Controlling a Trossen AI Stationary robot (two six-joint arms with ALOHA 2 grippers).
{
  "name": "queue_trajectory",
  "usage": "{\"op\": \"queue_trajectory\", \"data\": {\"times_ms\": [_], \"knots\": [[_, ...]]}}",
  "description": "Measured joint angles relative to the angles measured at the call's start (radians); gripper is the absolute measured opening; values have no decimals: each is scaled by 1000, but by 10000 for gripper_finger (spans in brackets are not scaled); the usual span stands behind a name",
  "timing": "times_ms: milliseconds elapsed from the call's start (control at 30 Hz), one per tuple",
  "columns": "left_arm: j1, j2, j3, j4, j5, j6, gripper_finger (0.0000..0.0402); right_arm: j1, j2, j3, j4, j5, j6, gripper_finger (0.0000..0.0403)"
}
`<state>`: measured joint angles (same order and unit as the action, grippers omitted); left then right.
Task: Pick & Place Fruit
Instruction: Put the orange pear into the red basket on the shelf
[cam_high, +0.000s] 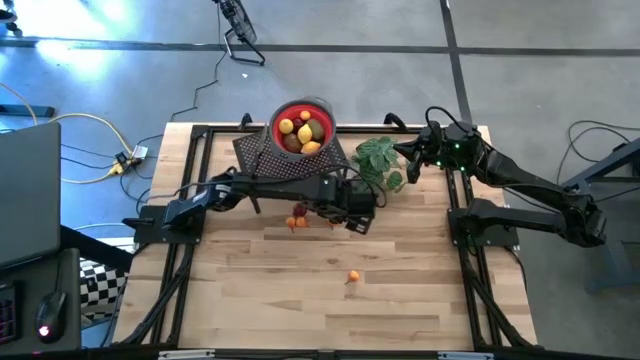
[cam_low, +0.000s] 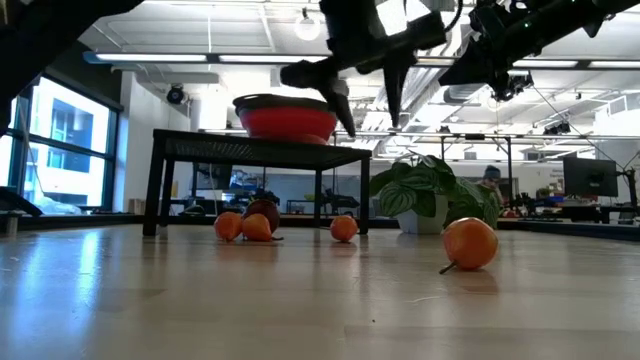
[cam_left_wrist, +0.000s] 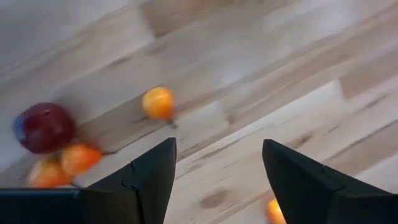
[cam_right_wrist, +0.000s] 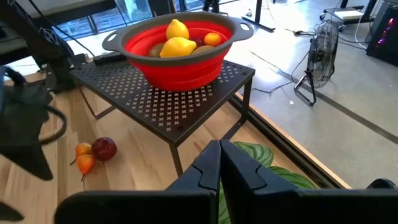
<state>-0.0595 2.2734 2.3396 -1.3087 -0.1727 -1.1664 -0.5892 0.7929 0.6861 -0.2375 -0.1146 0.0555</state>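
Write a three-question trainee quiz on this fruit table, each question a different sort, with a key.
1. True or false: the red collapsible bowl sits on the black perforated metal stand.
2. Multiple choice: what does the left tool hold? A) a yellow lemon B) a small orange ball C) nothing
3. Fill in: the dark red round fruit lies on the wooden table next to small ___ fruits.

Key:
1. True; yellow lemons lie inside it.
2. C; its fingers stand apart above the tabletop, empty.
3. Orange; the right tool waits shut over the green leafy plant.
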Motion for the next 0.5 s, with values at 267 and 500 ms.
{"op": "queue_trajectory", "data": {"times_ms": [267, 500], "knots": [[-14, 19, 2, -33, 4, 34, 235, 0, 0, 0, 0, 0, 0, 2], [-46, 18, 2, -43, 2, -18, 235, 0, 0, 0, -6, 0, 0, 2]]}}
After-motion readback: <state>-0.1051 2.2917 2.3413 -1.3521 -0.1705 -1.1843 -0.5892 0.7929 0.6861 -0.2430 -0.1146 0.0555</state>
